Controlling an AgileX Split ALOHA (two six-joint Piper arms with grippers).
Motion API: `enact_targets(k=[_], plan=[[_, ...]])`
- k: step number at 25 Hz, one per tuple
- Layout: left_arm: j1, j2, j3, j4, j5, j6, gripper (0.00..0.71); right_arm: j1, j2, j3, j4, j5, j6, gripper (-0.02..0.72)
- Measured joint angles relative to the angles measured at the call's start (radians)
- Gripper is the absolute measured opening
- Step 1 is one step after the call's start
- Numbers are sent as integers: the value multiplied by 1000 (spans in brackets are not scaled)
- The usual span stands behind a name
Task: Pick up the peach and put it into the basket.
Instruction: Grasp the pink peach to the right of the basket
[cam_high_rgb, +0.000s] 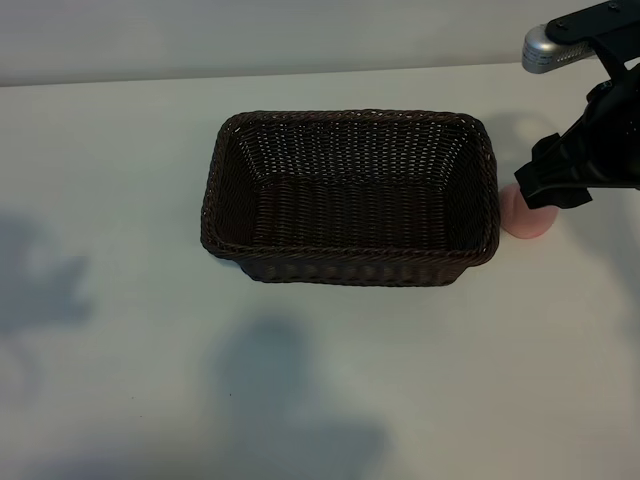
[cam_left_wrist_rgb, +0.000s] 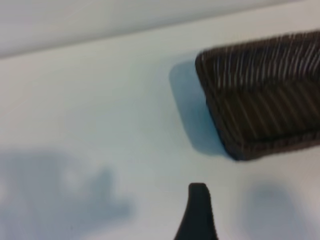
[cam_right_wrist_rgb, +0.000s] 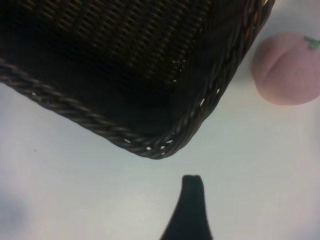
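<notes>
Bare counter (cam_high_rgb: 120, 150) fills the lower frame; at right, the right gripper (cam_high_rgb: 556, 187) (jaws wide, empty) overhangs the peach (cam_high_rgb: 527, 222) close beside the basket (cam_high_rgb: 350, 265). Closing against wicker could nudge the fruit away.

A white table (cam_high_rgb: 120, 150), grey shadows across its near side, a pale wall (cam_high_rgb: 200, 35) behind.

The right gripper (cam_high_rgb: 560, 190) hides the top of the peach (cam_high_rgb: 527, 222) just beneath it; the picture's edge cuts off its arm.
</notes>
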Motion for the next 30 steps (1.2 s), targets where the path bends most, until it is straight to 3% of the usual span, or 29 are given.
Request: enact_targets(k=[13,19,30], plan=[[0,-410,324,28,49,-73,593,0,0,0,0,0,0,595],[0,-482,379,98,92,-77,593,0,0,0,0,0,0,595],[0,-519,450,108,111,-98,570,0,0,0,0,0,0,595]])
